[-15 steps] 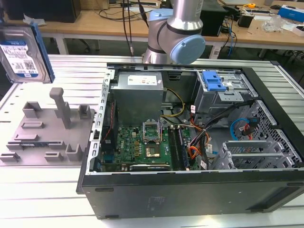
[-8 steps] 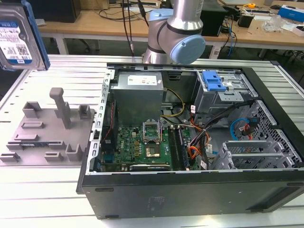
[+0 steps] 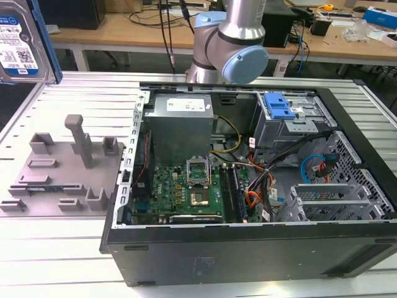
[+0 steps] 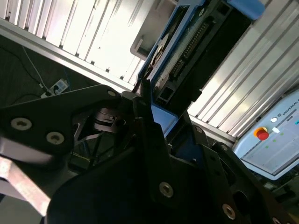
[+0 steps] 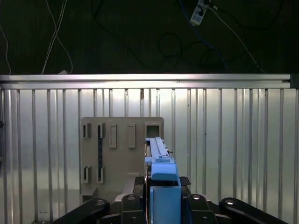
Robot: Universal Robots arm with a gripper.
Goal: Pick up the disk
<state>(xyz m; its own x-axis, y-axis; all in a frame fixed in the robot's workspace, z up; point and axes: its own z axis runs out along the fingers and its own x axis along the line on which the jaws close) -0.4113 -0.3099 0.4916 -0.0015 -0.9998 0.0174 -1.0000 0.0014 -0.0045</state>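
the disk [image 3: 22, 40] sits at the upper left of the frame in the exterior view, lifted well above the ribbed aluminium table [image 3: 56, 248]. its label faces the camera and a blue side rail runs down its right edge. in the first wrist view the gripper [image 5: 161, 198] has its fingers closed narrow on the disk's blue-railed edge, which stands upright between them at the lower centre. in the second wrist view the disk's connector end juts toward the upper right.

the hold looks to be on a thin edge only, so a jolt or tilt could let the disk pivot or slide out and drop onto the grey holder plate [image 3: 59, 171] below. that plate has a tall post [image 3: 79, 139] and raised slots that a low pass could clip.

the open computer case [image 3: 248, 186] stands well apart at centre and right. bare table lies around the plate, with the table's edge rail [image 5: 145, 80] across the upper part of the first wrist view.
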